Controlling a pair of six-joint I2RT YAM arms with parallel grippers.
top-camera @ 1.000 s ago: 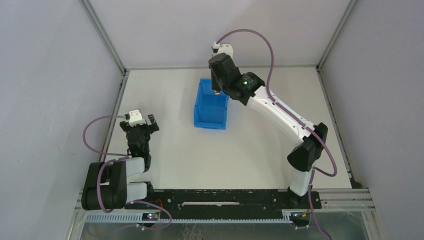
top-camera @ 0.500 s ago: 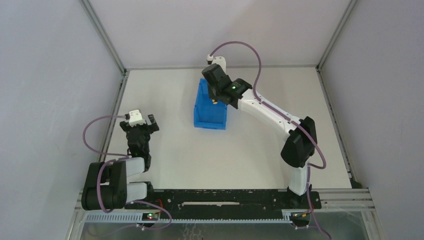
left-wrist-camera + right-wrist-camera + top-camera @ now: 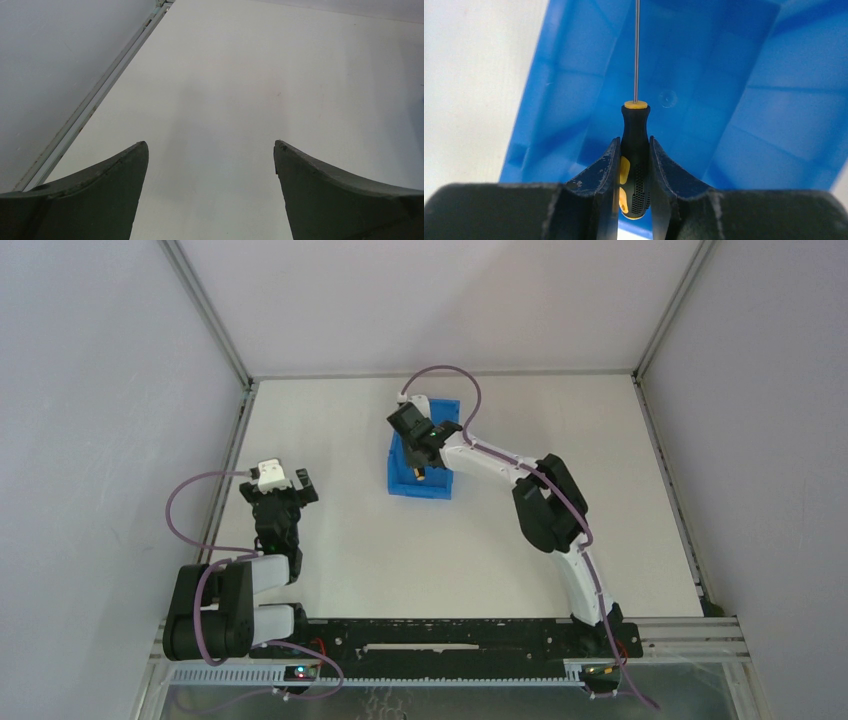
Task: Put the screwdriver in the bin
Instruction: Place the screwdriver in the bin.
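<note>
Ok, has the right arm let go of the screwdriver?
No, the right fingers are clamped on the screwdriver handle, its shaft pointing into the bin.

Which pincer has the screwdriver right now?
The right pincer: it is shut on the screwdriver by its black-and-yellow handle, with the shaft pointing into the blue bin. The left pincer stands open and empty over the table.

We see a rectangular bright blue plastic bin point(image 3: 749, 115), smooth and faintly glossy. The short screwdriver point(image 3: 634, 145) has a black-and-yellow plastic handle with a dimpled grip patch and a thin, shiny metal shaft. The dark matt jaws look scuffed, and the white table point(image 3: 260, 75) is smooth and matt.
</note>
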